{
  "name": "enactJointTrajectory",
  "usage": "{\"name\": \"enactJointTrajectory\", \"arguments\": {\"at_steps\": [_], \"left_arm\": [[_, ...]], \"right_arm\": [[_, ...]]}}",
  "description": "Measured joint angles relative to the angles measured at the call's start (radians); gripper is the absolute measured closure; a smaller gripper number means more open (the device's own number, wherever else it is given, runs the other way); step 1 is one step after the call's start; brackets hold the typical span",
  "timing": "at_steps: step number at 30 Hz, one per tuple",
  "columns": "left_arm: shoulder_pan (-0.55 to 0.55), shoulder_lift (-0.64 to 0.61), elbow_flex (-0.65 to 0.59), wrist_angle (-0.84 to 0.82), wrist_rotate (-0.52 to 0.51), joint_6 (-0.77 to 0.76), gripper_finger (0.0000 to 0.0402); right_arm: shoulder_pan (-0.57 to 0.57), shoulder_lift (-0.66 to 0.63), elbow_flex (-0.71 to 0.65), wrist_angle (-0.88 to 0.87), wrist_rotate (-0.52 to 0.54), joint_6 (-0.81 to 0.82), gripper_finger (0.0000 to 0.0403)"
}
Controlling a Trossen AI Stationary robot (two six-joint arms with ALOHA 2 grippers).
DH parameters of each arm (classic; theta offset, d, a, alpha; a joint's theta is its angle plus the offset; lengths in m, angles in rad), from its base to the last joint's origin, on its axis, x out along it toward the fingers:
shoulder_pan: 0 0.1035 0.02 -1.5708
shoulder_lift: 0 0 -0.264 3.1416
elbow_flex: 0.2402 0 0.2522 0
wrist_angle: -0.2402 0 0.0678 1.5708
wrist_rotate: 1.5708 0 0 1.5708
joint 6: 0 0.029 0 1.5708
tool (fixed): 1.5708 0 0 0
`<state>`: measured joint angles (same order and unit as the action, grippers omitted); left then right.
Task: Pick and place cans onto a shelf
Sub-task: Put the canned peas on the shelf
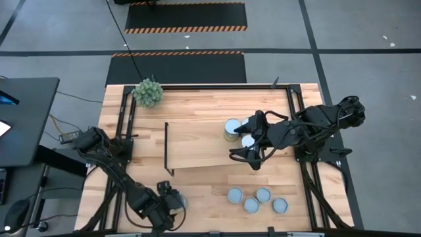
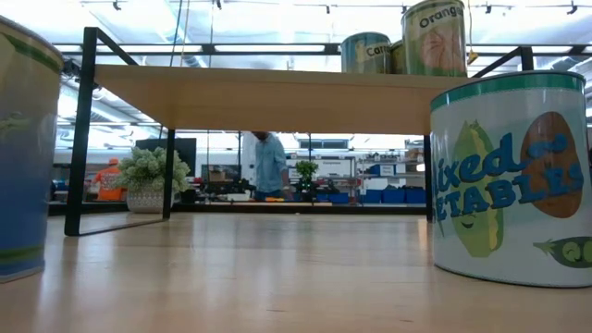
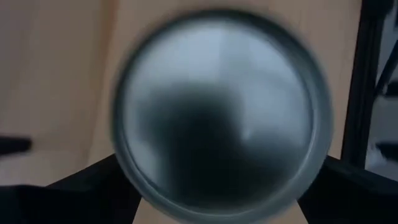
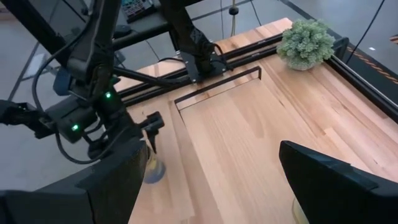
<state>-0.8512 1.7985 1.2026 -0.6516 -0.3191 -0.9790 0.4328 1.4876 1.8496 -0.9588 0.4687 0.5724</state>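
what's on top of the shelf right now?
Three cans stand on the shelf near its right end, with the right hand open over them. The third one's label edge shows between the other two in the low view; the arm hides any more.

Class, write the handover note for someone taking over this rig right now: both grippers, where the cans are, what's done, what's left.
Left gripper: near table edge, fingers open around a silvery-topped round can, not clamped.
Right gripper: open, empty, over the right end of the light-wood shelf with black rod frame.
Done: three cans on the shelf, beside the right gripper.
Left: four silvery-topped cans clustered on the wooden table near its front right, plus the one at the left gripper.
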Motion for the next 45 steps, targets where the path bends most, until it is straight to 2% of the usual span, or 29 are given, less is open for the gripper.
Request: {"name": "enactJointTrajectory", "arguments": {"at_steps": [3,13,22,29,32,39,45], "left_arm": [[0.008,0.000,0.000,0.024,-0.074,0.000,0.0046],[0.032,0.003,0.000,0.120,-0.138,0.098,0.0047],[0.042,0.003,0.001,0.120,-0.095,0.188,0.0091],[0.074,0.003,0.022,0.107,-0.062,0.204,0.0087],[0.112,-0.003,0.077,0.099,-0.025,0.231,0.0088],[0.218,-0.006,0.263,0.092,0.147,0.338,0.0089],[0.300,-0.007,0.443,0.020,0.186,0.442,0.0089]], "right_arm": [[0.000,0.000,0.000,0.000,0.000,0.000,0.0030],[0.000,0.000,0.000,0.001,-0.015,-0.008,0.0030],[0.000,0.000,0.000,0.001,-0.016,0.000,0.0030],[0.000,0.000,0.000,0.001,-0.016,0.000,0.0030],[0.000,0.000,0.000,0.000,-0.016,-0.003,0.0030],[0.000,-0.015,0.000,-0.003,-0.016,-0.005,0.0030],[0.000,-0.047,0.000,-0.010,-0.010,-0.006,0.0030]]}}
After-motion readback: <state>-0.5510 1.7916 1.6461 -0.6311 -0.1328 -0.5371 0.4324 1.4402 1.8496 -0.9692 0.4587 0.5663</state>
